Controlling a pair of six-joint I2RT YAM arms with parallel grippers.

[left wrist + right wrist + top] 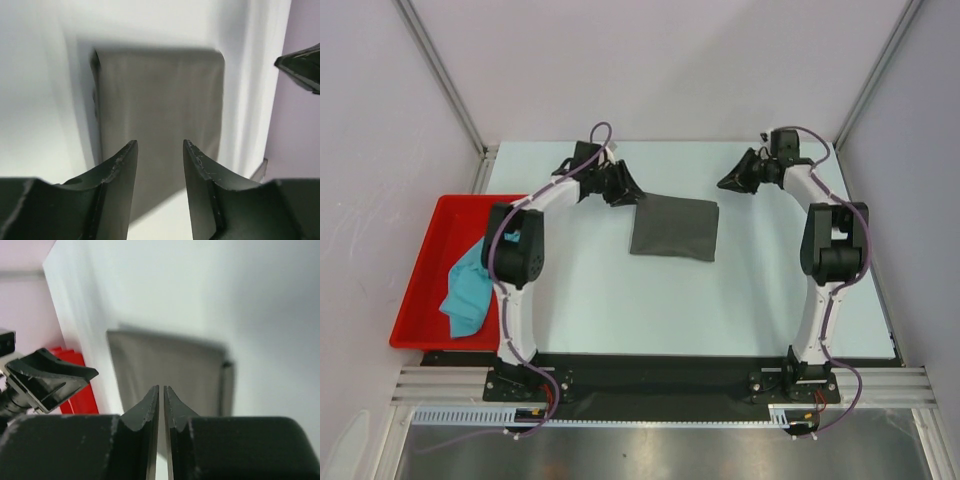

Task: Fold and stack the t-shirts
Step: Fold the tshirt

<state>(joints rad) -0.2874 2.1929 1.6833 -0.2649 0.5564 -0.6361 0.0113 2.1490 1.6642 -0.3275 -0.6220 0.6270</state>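
A dark grey t-shirt (674, 228) lies folded into a flat rectangle in the middle of the table. It also fills the left wrist view (160, 100) and lies below the fingers in the right wrist view (170, 365). A teal t-shirt (468, 290) sits crumpled in the red tray (425, 250), partly behind my left arm. My left gripper (620, 188) hovers at the grey shirt's far left corner, open (160, 142), with nothing between its fingers. My right gripper (732, 180) hangs off the shirt's far right corner, its jaws a thin slit apart (161, 387) and holding nothing.
The red tray stands at the table's left edge, also seen in the right wrist view (80, 390). Grey walls with metal posts close in the back and sides. Both arms arch over the table from the near edge.
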